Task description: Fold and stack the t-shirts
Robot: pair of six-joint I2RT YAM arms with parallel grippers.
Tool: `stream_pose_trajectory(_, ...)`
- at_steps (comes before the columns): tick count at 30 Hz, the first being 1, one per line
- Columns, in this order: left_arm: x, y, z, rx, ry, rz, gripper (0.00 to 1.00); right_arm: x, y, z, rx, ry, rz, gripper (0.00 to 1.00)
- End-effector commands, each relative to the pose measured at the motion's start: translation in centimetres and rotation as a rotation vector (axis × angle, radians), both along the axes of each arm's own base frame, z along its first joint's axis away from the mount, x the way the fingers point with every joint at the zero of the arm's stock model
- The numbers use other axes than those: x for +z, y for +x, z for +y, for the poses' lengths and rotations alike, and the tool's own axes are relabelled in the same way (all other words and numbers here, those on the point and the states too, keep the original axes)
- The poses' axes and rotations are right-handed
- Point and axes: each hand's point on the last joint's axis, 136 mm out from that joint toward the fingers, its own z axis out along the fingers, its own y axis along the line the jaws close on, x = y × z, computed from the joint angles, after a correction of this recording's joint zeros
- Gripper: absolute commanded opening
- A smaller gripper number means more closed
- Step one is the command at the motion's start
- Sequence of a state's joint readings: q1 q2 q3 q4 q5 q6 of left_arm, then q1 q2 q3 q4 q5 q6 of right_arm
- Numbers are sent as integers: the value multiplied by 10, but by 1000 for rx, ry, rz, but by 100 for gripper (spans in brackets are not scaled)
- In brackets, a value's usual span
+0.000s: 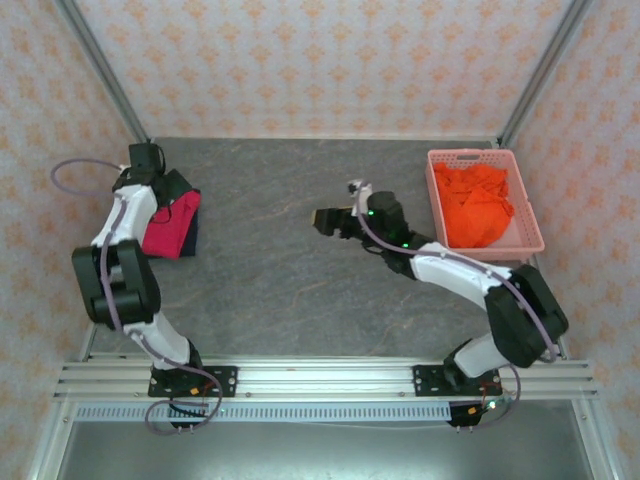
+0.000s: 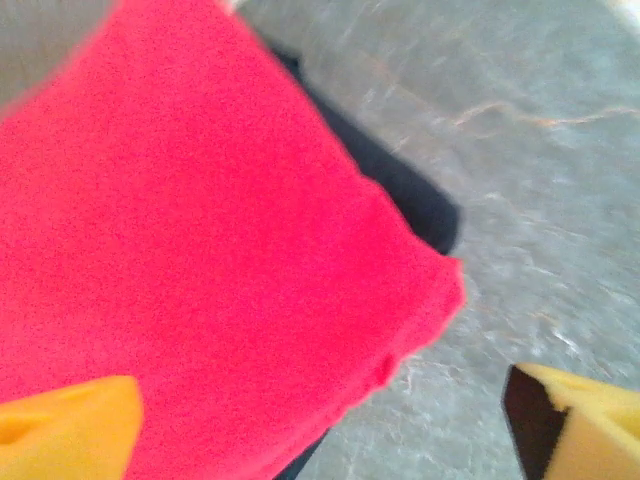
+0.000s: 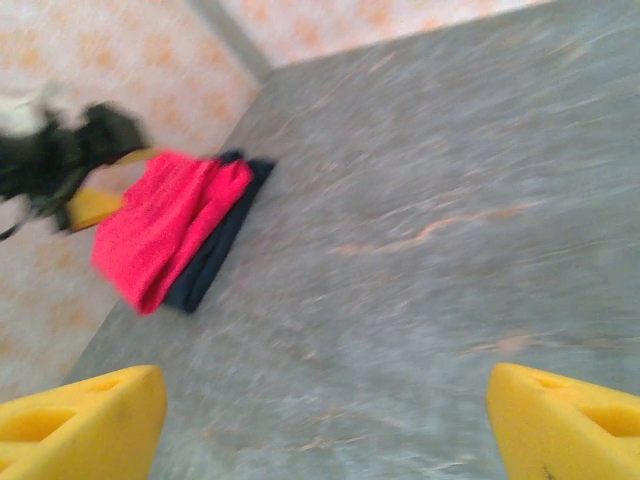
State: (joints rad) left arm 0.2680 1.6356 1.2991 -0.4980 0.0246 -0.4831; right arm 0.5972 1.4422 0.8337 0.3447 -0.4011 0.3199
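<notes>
Crimson-pink shirt (image 1: 172, 228): folded flat at nine o'clock on the table (image 1: 270, 290), and laid on top because it was the stack's newest layer.
Navy shirt (image 1: 194, 230): folded underneath as the base, with its dark edge showing along the crimson-pink shirt's three o'clock side.
Orange shirt (image 1: 478, 205): crumpled and unfolded, so I judged it the last piece to do.
Basket (image 1: 470, 153): at two o'clock, holding the orange shirt well apart from the stack.
Left gripper (image 2: 325, 430): low over the stack, with its fingers spread wide and gripping nothing. I read this as the cloth being left to lie.
Right gripper (image 3: 320, 420): near the table's centre and facing nine o'clock, with its fingers wide apart and empty. I judged it free to go to the basket.
Table centre: bare grey surface between stack and basket, which I took for the folding space.
</notes>
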Motion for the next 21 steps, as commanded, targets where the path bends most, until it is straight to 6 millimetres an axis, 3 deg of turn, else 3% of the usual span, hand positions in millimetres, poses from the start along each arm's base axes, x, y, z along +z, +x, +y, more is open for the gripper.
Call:
stream_pose_trajectory(1, 57, -15, -13, -72, 185, -126, 100, 11, 15, -53, -175, -41, -64, 86)
stream_pose_trajectory(4, 72, -30, -38, -152, 337, -200, 100, 5, 26, -103, -338, -81, -83, 87)
stream_pose_trajectory(8, 51, -52, -63, -228, 397, -325, 100, -7, 33, -169, -576, -204, -129, 90)
stream_pose_trajectory(14, 12, -78, -75, -323, 445, -382, 100, -30, 16, -260, -907, -523, -207, 97)
stream_pose_trajectory(17, -8, -80, -83, -394, 486, -415, 100, -25, 10, -288, -1008, -593, -242, 100)
stream_pose_trajectory(21, -15, -72, -86, -414, 491, -436, 100, -32, 7, -315, -1069, -669, -239, 100)
